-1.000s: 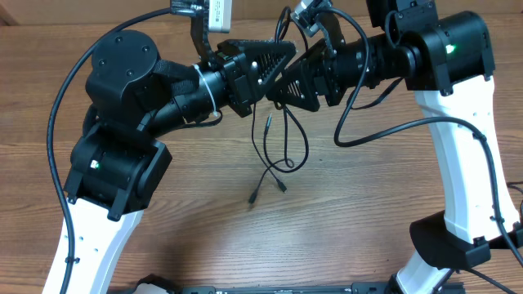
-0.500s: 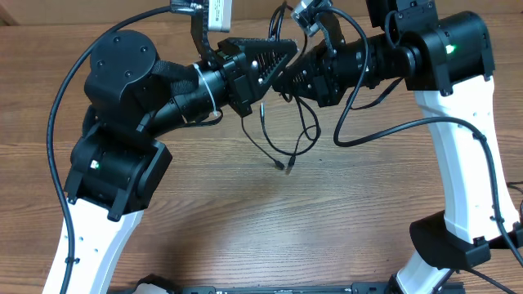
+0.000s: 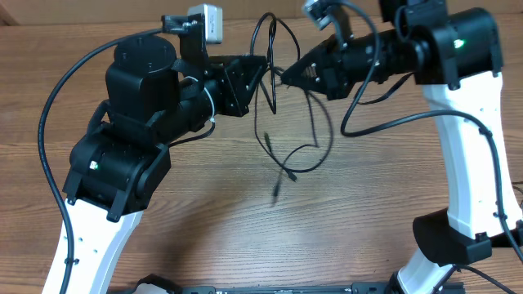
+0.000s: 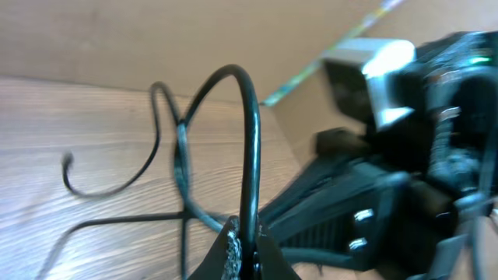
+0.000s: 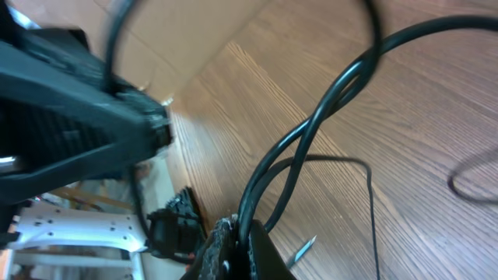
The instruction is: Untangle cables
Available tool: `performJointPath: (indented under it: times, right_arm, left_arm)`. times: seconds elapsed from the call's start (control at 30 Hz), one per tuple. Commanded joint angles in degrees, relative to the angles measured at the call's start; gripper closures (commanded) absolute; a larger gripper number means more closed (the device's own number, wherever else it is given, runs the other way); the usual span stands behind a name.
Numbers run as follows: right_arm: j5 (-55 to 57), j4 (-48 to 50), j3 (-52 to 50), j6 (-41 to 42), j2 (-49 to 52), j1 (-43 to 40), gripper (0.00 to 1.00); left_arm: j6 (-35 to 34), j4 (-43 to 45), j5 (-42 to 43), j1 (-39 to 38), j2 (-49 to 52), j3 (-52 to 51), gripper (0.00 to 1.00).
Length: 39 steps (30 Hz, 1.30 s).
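Cables (image 4: 252, 140) hang in the air between the two arms, their loose loops and plug ends dangling over the counter (image 3: 368, 212); the left jaws are clenched on one strand; the right jaws grasp two strands, which cross just above them; I judge they are held high and close together so that the hanging weight opens the tangle and shows the crossings.
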Motion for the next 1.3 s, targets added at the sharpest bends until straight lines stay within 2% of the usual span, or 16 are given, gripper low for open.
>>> performJointPath:
  times: [0.0,0.17,0.3,0.47,0.67,0.73,0.97,1.27]
  right_arm:
    - [-7.67,0.42,-0.22,-0.57,-0.07,-2.95,0.96]
    - [-12.31,0.44,-0.22,-0.59,-0.07,-5.27,0.96]
    - [-12.76,0.46,-0.15,-0.59,-0.07,-6.25,0.96]
    - [-17.16,0.61,-0.07,-0.57,-0.07,-10.01,0.96]
    - [-30.62,2.4,-0.07,-0.57,-0.07,-20.06,0.96]
    - [-33.94,2.67,-0.07,-0.57,-0.07,-23.69,0.96]
    - [-38.05,2.67,-0.07,0.94,-0.07,-36.96,0.96]
    - [-38.05,2.34,-0.07,4.83,-0.07,-55.36,0.96]
  left_arm:
    - [1.79,-0.76,-4.76,0.11,-0.35,0.81,0.96]
    - [2.01,-1.66,-5.14,0.11,-0.35,0.81,0.96]
    - [6.03,-4.63,-7.04,0.11,-0.35,0.81,0.96]
    - [9.88,-15.89,-19.87,0.11,-0.35,0.81,0.96]
    - [12.31,-28.7,-36.0,0.11,0.87,0.74,0.96]
    - [12.28,-31.85,-38.69,0.11,1.68,0.74,0.96]
    - [11.61,-36.92,-39.95,0.11,5.33,0.74,0.96]
    - [12.31,-39.91,-44.61,0.5,8.13,0.74,0.96]
